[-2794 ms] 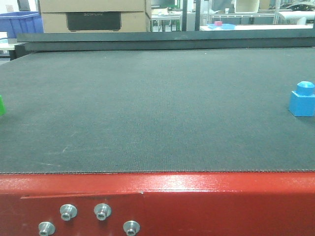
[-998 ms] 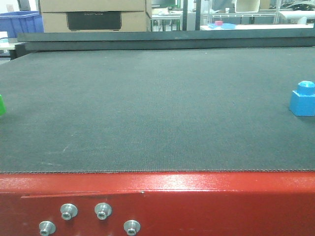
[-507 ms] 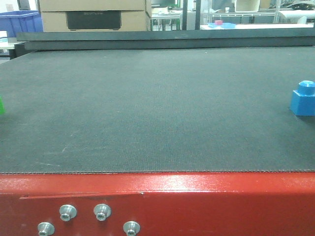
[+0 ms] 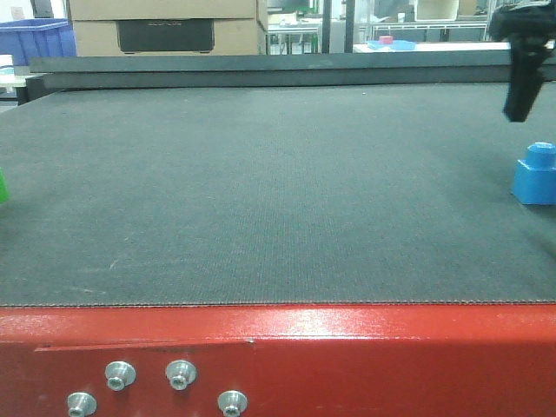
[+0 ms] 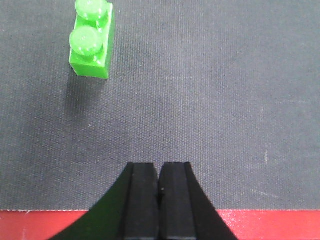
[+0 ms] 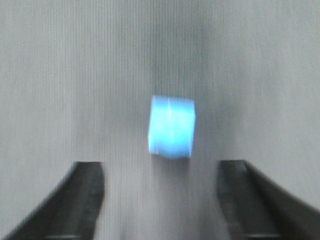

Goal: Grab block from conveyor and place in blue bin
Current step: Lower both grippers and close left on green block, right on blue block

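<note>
Block (image 6: 171,126) lies ahead of right gripper (image 6: 160,172), jaws open; left gripper (image 5: 159,175) jaws closed, empty. We judge belt (image 4: 261,191) travel could shift it, causing a miss.

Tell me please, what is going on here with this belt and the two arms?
The right gripper hangs open over the conveyor, with the small blue block sitting on the belt just ahead of its spread fingers, not yet grasped. The left gripper is shut and empty near the belt's red edge, and a green two-stud brick lies farther ahead of it. A blue bin stands beyond the belt's far left corner.
</note>
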Controlling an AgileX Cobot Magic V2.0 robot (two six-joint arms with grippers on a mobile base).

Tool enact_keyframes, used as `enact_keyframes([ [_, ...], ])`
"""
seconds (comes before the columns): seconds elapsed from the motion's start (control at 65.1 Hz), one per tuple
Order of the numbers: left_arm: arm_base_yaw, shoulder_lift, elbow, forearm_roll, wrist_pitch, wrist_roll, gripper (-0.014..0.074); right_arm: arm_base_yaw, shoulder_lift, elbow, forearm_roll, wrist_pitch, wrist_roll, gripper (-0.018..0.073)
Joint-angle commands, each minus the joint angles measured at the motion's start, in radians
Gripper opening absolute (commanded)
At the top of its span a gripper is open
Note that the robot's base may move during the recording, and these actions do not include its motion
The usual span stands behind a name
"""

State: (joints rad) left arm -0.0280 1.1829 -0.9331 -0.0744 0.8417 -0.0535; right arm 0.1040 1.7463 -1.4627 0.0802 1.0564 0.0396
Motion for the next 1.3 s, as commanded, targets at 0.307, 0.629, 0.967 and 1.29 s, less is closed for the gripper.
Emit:
enact_keyframes([
  [0.307, 0.005, -0.002, -0.007, -0.010, 0.009, -0.001, -0.0111, -0.003, 0.188, -0.018, -0.010, -0.066, 0.007, 0.0349],
  [0.629, 0.005, 0.018, -0.031, 0.026, 0.041, -0.148, -0.0111, -0.003, 0.187, -0.018, -0.024, -0.059, 0.007, -0.0167],
  [0.967, 0.026, 0.301, -0.372, 0.206, 0.277, -0.095, -0.0111, -0.003, 0.069, -0.028, -0.024, -0.008, 0.007, -0.0162],
  [1.29, 0.099, 0.526, -0.580, 0.050, 0.284, 0.127, -0.0063, -0.003, 0.017, -0.028, -0.024, 0.002, 0.005, -0.0162],
])
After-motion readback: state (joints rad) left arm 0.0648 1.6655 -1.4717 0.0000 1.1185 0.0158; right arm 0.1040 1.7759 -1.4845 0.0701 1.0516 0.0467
